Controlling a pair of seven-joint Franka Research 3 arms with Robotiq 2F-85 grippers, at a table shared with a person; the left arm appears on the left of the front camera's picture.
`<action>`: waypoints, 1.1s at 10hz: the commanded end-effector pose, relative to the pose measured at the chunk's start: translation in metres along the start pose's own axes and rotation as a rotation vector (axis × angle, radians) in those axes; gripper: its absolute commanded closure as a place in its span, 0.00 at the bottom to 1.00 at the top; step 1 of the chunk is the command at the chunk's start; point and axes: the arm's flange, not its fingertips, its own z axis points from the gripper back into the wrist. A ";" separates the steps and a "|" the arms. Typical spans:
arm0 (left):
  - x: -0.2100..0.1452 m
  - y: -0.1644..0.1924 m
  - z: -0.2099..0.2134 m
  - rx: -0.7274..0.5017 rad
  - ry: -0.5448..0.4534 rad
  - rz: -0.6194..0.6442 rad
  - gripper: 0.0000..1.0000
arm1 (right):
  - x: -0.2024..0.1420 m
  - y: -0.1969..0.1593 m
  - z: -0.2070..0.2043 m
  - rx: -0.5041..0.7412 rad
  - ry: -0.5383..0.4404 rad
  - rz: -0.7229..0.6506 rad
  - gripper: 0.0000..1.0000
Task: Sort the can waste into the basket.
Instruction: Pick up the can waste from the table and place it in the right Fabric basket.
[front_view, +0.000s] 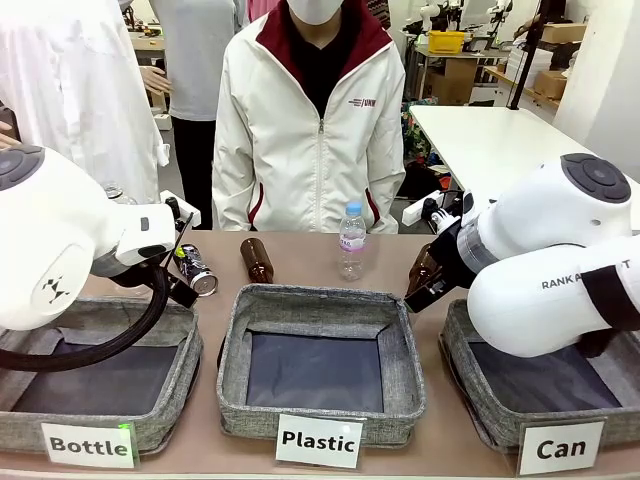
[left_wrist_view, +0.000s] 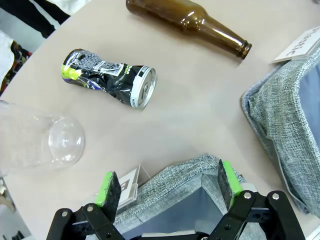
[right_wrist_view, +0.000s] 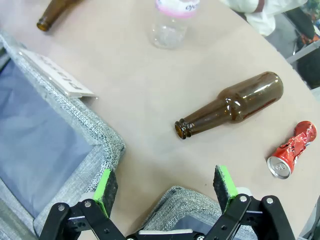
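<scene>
Nothing sorted yet — crushed red can (right_wrist_view: 292, 150) and black can (left_wrist_view: 110, 77) are lying outside the Can basket (front_view: 465, 370); I'm hovering left gripper (left_wrist_view: 167, 176), right gripper (right_wrist_view: 167, 179) spread empty.

The front camera sits on the robot's side of the middle basket (front_view: 320, 305), facing across it toward the person (front_view: 315, 130). Both wrist cameras look steeply down from close above the table (front_view: 300, 270), one on either side of that basket. All three views share its grey rim.
</scene>
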 end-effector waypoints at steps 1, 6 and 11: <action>0.000 0.000 0.000 0.000 0.000 0.000 0.00 | 0.000 0.000 0.000 0.000 0.000 0.000 0.00; 0.000 0.000 0.000 0.000 0.000 0.000 0.00 | 0.000 0.000 0.000 0.000 0.000 0.000 0.00; 0.005 -0.005 0.020 -0.026 -0.024 -0.030 0.00 | 0.004 -0.007 0.017 0.028 -0.011 -0.004 0.00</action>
